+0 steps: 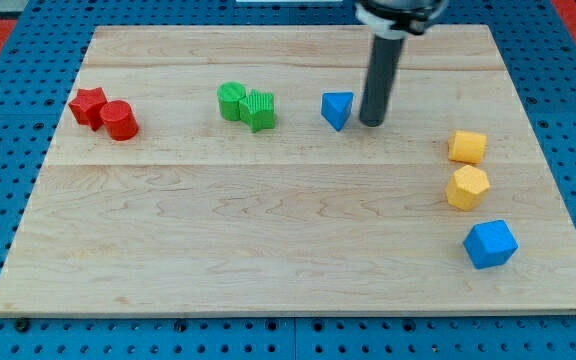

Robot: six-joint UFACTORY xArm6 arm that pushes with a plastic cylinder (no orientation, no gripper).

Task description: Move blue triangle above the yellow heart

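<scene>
Blue triangle (338, 108) sits on the counter (268, 250) in the upper middle, just to the view's left of my tip (372, 123) — near touching, maybe a thin gap, hard to tell. No gripper on this rig, just the dark rod, so there is no open-or-closed state to give.

Two yellow blocks sit at the view's right: an upper yellow block (467, 147) and a lower yellow block (467, 187). Which one is the heart I cannot make out from this angle; the upper one looks likelier.

Key relation: the triangle lies to the view's left of my tip, while the yellow pair lies to the view's right and a bit lower. So my tip is on the wrong side for a push toward the target — my judgement is it must go round the triangle to its left face first, then push rightward, ending at the view's top side of the heart.

Others: blue cube (490, 244) bottom right, green pair (247, 105), red pair (104, 113) at the view's left, all clear of the path.
</scene>
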